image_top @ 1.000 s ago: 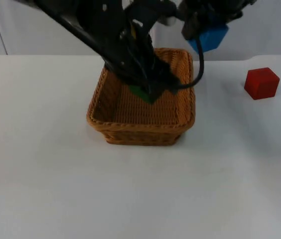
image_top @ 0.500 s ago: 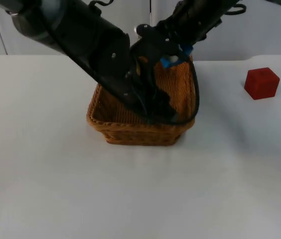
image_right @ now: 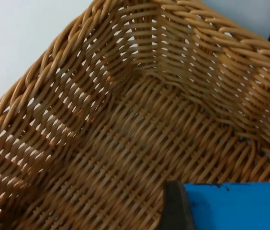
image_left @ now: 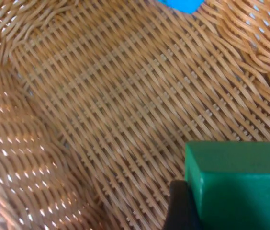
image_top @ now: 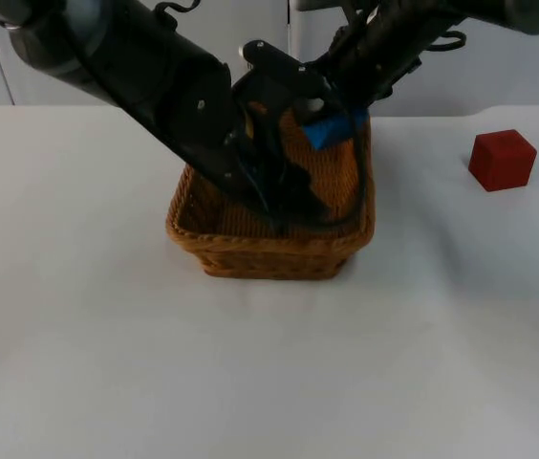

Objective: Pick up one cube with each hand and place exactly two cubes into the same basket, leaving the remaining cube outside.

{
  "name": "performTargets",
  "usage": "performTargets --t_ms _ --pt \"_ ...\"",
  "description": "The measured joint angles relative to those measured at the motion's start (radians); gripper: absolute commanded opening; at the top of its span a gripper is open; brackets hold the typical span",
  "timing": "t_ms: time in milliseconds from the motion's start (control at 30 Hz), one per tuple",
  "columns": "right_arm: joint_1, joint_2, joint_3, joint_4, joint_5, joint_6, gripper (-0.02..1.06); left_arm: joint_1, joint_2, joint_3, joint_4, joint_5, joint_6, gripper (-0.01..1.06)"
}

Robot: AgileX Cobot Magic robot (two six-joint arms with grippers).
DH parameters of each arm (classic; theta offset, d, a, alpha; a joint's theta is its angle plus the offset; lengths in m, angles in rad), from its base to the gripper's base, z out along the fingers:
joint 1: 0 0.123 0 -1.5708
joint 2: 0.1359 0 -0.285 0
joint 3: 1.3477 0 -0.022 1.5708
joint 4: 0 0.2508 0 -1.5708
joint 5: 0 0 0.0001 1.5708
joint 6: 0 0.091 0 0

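A woven brown basket [image_top: 269, 256] stands mid-table. My left gripper [image_top: 291, 199] reaches down inside it, shut on a green cube [image_left: 240, 184] that hangs just above the woven floor; one black fingertip [image_left: 179, 207] presses the cube's side. My right gripper [image_top: 338, 122] comes in over the basket's back right corner, shut on a blue cube [image_top: 330, 130] held within the rim; the blue cube [image_right: 235, 206] hangs over the basket floor [image_right: 125, 158]. The blue cube [image_left: 180, 5] also shows beyond the green one. A red cube [image_top: 502, 159] sits on the table, to the right of the basket.
The grey partition wall [image_top: 518, 57] closes off the table behind the basket. Both arms cross over the basket's back half. White table [image_top: 250, 382] stretches in front and to the left.
The right arm has brought the blue cube down from above the back right rim into the basket. The left arm has shifted over the basket and now hides the green cube from above.
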Motion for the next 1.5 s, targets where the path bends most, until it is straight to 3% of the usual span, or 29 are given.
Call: performTargets --t_ms 133,233,267,400,433,533,700,800,1233,1500 --pt "0.0 0.0 0.0 0.0 0.0 0.0 0.0 0.002 0.0 0.0 0.002 0.0 -0.006 0.11" --pt "0.0 0.0 0.0 0.0 0.0 0.0 0.1 0.002 0.0 0.0 0.002 0.0 -0.009 0.34" --pt "0.0 0.0 0.0 0.0 0.0 0.0 0.1 0.002 0.0 0.0 0.002 0.0 -0.011 0.34" --pt "0.0 0.0 0.0 0.0 0.004 0.0 0.37 0.002 0.0 0.0 0.002 0.0 -0.02 0.62" --pt "0.0 0.0 0.0 0.0 0.006 0.0 0.37 0.002 0.0 0.0 0.002 0.0 -0.021 0.62" --pt "0.0 0.0 0.0 0.0 0.006 0.0 0.53 0.002 0.0 0.0 0.002 -0.002 -0.021 0.7" --pt "0.0 0.0 0.0 0.0 0.006 0.0 0.73 0.002 0.0 0.0 0.002 -0.002 -0.021 0.71" --pt "0.0 0.0 0.0 0.0 0.006 0.0 0.77 0.002 0.0 0.0 0.004 0.0 -0.021 0.71" --pt "0.0 -0.128 0.0 -0.007 0.017 0.0 0.78 0.002 -0.049 0.0 0.004 0.077 -0.023 0.71" --pt "0.0 -0.293 0.0 -0.036 0.086 0.002 0.78 0.002 -0.219 0.0 0.004 0.139 -0.027 0.71"
